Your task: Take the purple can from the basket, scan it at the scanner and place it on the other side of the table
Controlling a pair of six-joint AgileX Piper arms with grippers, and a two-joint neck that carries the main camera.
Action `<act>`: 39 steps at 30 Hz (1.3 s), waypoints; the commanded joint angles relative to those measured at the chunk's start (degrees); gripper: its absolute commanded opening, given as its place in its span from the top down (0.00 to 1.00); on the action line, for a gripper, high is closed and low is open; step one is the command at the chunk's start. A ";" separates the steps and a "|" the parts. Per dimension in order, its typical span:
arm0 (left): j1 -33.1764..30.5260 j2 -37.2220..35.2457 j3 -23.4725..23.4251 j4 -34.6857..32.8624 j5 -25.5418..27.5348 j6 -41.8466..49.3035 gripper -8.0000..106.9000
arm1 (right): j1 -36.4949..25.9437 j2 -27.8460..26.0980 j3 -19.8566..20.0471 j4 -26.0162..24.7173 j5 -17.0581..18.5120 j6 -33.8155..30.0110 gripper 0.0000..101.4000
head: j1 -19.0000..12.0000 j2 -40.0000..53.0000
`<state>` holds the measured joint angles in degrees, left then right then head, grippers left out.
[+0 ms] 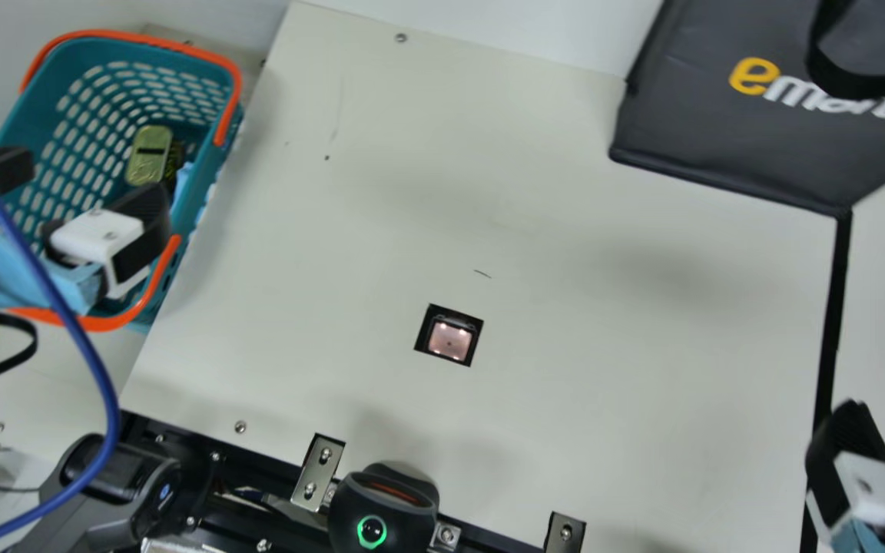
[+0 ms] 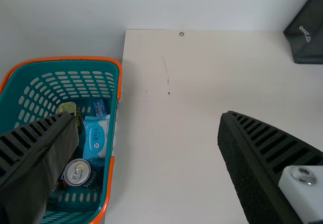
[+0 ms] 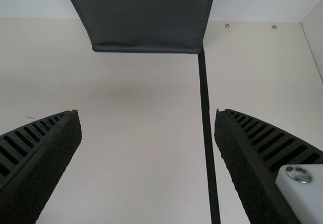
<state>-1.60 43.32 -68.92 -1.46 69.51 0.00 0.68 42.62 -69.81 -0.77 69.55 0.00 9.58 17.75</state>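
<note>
Well, my left gripper [image 1: 93, 184] is spread near the basket [image 1: 210, 180], my right gripper [image 1: 857, 453] spread too, both empty. A silver-topped can [image 2: 77, 172] stands in the basket near the wipes [image 2: 96, 139]; whether it's purple, I can't tell.

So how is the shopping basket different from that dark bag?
The basket is teal with orange handles, while the bag is dark grey with a black strap. The basket's walls are full of slots; the bag's visible side is solid and carries lettering. Both have something to carry them by.
</note>
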 commanded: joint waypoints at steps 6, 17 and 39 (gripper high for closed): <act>0.00 0.00 0.00 0.00 0.00 0.00 0.15 | 0.00 0.00 0.00 0.00 0.00 0.00 0.06 | -1.66 0.67; 3.54 0.59 0.08 1.29 -0.43 -3.06 0.15 | 0.00 0.00 0.00 0.00 0.00 0.00 0.06 | -1.66 0.67; 27.69 8.08 -1.25 1.40 -1.40 -5.00 0.15 | 0.00 0.00 0.00 0.00 0.00 0.00 0.06 | -1.66 0.67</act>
<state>24.06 50.00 -69.66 0.58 68.02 -7.14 0.68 42.62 -69.81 -0.77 69.55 0.00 9.58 18.19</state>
